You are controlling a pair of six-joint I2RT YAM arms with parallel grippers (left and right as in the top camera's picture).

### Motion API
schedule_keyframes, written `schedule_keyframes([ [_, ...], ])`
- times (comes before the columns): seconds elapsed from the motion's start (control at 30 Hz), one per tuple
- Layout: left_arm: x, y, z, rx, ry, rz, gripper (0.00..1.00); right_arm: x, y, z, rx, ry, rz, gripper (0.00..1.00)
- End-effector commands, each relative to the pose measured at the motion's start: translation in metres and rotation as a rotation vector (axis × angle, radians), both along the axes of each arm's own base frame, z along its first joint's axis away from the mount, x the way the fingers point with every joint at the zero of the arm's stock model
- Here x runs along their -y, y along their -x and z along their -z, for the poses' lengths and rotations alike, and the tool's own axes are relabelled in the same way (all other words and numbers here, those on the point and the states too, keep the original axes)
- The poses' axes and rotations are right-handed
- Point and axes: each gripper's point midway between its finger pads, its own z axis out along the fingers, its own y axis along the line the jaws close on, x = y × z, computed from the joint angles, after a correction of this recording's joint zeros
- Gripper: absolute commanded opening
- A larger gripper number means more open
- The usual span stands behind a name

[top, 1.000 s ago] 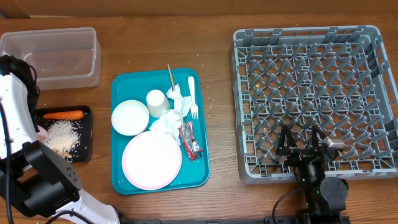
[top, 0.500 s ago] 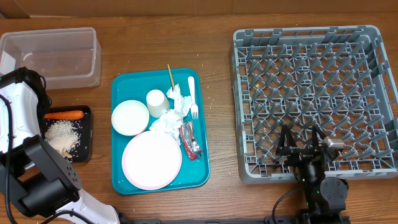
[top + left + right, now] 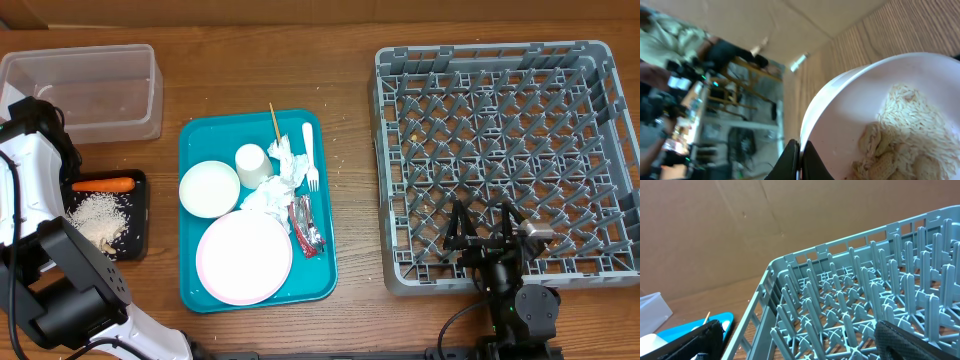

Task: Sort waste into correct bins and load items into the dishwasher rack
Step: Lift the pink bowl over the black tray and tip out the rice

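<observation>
The left claw (image 3: pixel 800 155) is clamped shut on the rim of a white bowl (image 3: pixel 850 115), one finger on each side of the wall. Rice-like grains and beige lumps of food (image 3: pixel 900 135) lie inside the bowl. From overhead this claw and its bowl are out of view past the left edge; the left arm stands well left of the teal tray (image 3: pixel 190 280). The arm is along the left side of the black tray, reaching up to the clear tub (image 3: pixel 90 95). A carrot piece (image 3: pixel 102 184) and a heap of grains (image 3: pixel 100 220) lie in the black tray, just left of the teal tray. The clear tub sits up and to the left of the teal tray. On the teal tray lie a small bowl (image 3: pixel 209 188), a large plate (image 3: pixel 244 257), a cup (image 3: pixel 251 165) turned upside down, crumpled napkins (image 3: pixel 275 185), a red-and-silver wrapper (image 3: pixel 305 227), a fork (image 3: pixel 309 155) and a thin wooden stick (image 3: pixel 274 125). The grey rack (image 3: pixel 500 150) stands to the right of the teal tray, apart from it. The right claw (image 3: pixel 481 225) hangs over the rack's near edge, its jaws spread wide and holding nothing.
</observation>
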Motion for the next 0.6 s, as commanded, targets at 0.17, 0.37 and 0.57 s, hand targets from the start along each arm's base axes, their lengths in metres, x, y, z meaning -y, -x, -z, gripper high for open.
schedule_keyframes([
  [0.17, -0.017, -0.003, -0.016, -0.254, -0.092, 0.07, 0.04, 0.004, 0.0, 0.001, 0.009, 0.003, 0.019, 1.0],
  [0.37, -0.019, -0.01, -0.011, -0.382, -0.133, 0.093, 0.04, 0.004, 0.0, 0.001, 0.009, 0.003, 0.019, 1.0],
  [0.57, -0.015, -0.021, -0.01, -0.442, -0.172, 0.121, 0.04, 0.004, 0.0, 0.001, 0.009, 0.003, 0.019, 1.0],
])
